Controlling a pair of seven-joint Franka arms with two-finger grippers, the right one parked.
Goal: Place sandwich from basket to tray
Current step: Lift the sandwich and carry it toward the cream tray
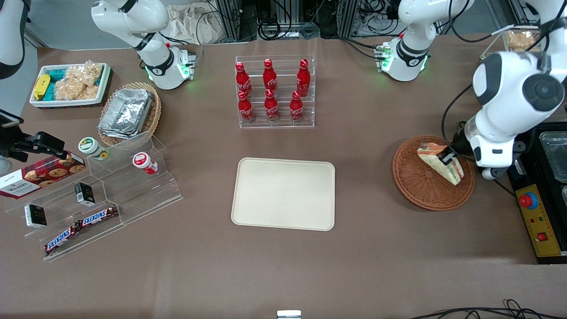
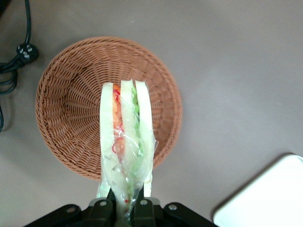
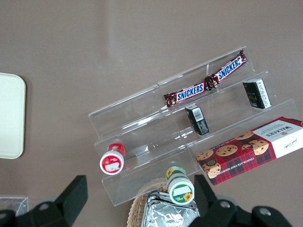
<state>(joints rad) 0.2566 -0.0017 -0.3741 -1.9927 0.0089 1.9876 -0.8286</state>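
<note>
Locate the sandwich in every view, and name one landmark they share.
Front view: the sandwich is over the round wicker basket, in the pincer.
Left wrist view: sandwich held on edge above the basket.
Right wrist view: not in it.
Shared landmark: the cream tray.

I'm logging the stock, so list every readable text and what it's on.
"SNICKERS": two brown chocolate bars on the clear acrylic stand.
"WALKERS": red tartan cookie box.
Red cola bottles: white script too small to read.
Small black boxes: print unreadable.
Black hand shut on the wrapped triangular sandwich: no text.
</note>
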